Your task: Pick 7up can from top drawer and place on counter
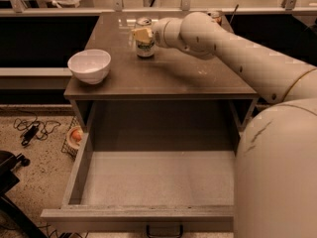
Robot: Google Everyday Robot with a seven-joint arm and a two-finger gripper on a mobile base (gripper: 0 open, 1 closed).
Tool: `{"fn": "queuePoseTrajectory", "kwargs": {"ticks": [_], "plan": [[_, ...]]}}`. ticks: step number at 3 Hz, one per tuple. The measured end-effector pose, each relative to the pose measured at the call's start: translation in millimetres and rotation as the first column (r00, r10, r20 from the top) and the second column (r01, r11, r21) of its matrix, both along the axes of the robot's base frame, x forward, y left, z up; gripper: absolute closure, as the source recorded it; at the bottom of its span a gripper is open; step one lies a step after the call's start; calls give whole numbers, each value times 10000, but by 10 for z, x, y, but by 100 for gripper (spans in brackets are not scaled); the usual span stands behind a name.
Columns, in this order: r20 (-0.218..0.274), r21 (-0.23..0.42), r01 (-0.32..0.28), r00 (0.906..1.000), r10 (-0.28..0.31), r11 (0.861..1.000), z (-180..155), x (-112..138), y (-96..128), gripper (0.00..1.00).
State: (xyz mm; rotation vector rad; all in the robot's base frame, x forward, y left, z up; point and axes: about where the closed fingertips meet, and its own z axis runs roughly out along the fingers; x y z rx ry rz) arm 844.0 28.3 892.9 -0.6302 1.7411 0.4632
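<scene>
The 7up can (145, 42) stands upright on the counter (163, 76) near its back middle, silver top showing. My gripper (140, 34) is opening around the 7up can, its pale fingers (140, 33) wrapping the can's upper part, with the arm reaching in from the right. The can's base is at or just above the counter surface; I cannot tell which. The top drawer (74, 177) is pulled fully open below, its flat floor bare, with its dark handle (163, 229) at the front edge.
A white bowl (89, 66) sits on the counter's left front. A gold-orange can (215, 15) stands at the back right, partly hidden behind my arm. Cables (30, 129) and a small wire basket (73, 137) lie on the floor to the left.
</scene>
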Motion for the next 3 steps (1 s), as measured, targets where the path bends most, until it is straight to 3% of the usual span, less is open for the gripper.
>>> {"fn": "queuePoseTrajectory", "kwargs": {"ticks": [2,3], "plan": [[-35,-11,-38,10000,38,10000,-24,1,34,9],[-46,-9,-62,10000,62,10000,-32,0,53,0]]}}
